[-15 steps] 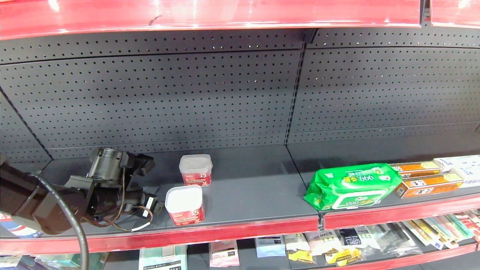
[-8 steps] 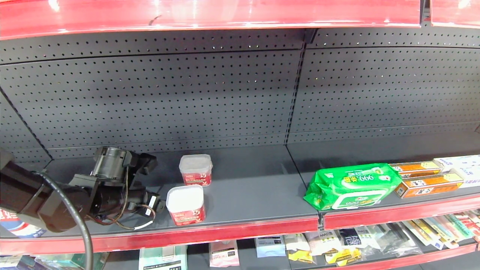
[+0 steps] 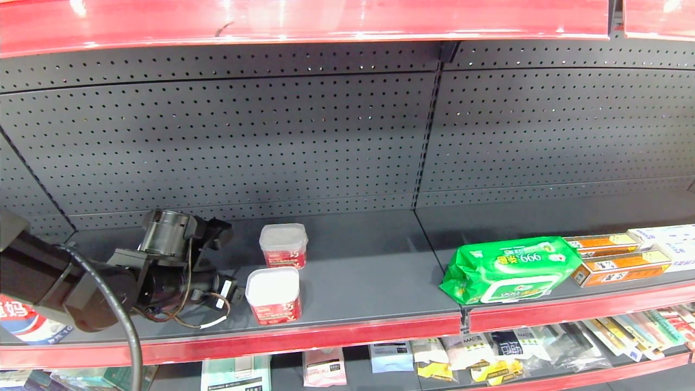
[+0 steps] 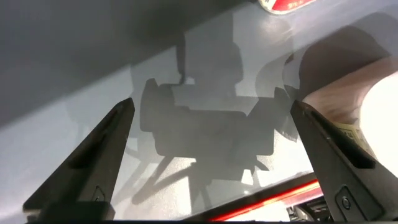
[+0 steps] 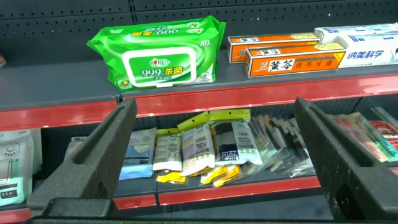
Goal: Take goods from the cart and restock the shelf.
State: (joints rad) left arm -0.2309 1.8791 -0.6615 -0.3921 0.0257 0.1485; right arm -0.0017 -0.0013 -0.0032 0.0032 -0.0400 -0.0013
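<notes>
Item under placement: the front tub (image 3: 272,296), white lid and red label, stands upright on the grey shelf (image 3: 358,271), close to the red front lip (image 3: 326,332). A second tub (image 3: 283,245) of the same kind stands behind it, apart from it and slightly further towards the robot's right.

The left gripper (image 3: 227,289) lies low over the shelf just beside the front tub, on the robot's left of it. In the left wrist view its two fingers are spread wide with only bare shelf between them, so it grips nothing. We cannot tell whether a finger touches the tub's wall.

The right gripper (image 5: 214,102) is likewise spread and empty. It faces the shelf front below the green wipes pack (image 3: 510,269), well apart from the tubs. The orange boxes (image 3: 619,266) lie just beyond that pack.

Assessment: we judge the step in hand to be setting the front tub in its row and clearing the left arm.

Recommendations:
1. Keep the fingers spread and draw the gripper back along its own line, away from the tub. A sideways sweep risks tipping it or sliding it off line.
2. Lift slightly before withdrawing, so that the trailing cable by the wrist does not catch the front lip.
3. If the tub needs squaring with the one behind, push low on its wall, not at the lid.
4. Leave the right arm where it is until the left is clear.
</notes>
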